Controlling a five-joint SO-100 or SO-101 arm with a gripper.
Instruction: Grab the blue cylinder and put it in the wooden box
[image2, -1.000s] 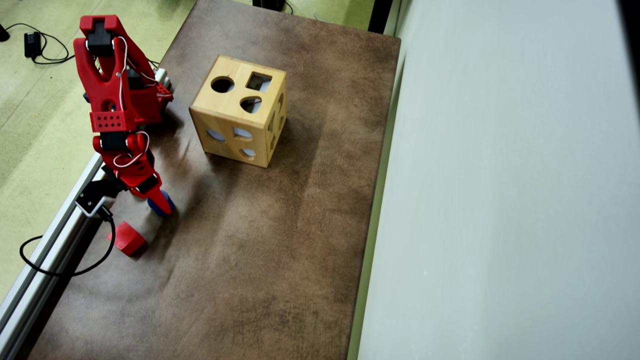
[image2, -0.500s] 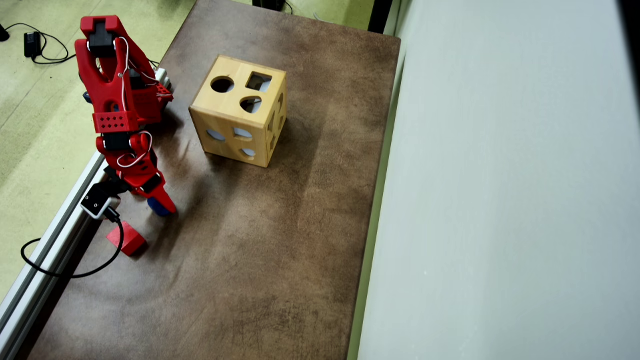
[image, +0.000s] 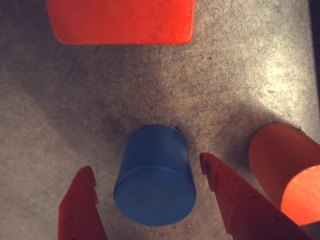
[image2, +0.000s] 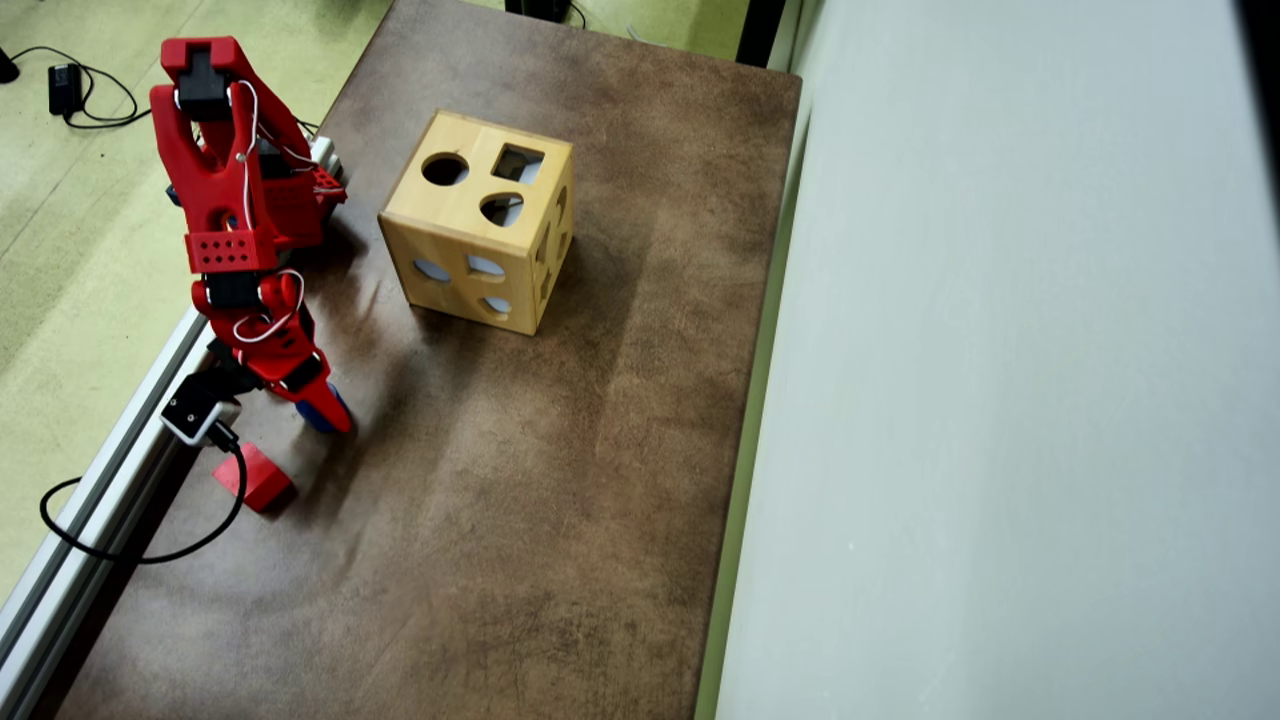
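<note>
Standing upright on the brown mat, blue cylinder (image: 156, 176) between parted, non-touching jaws.

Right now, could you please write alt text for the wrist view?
A blue cylinder stands on the brown table between the open red gripper fingers. A red block lies beyond it, another red block at right.
</note>
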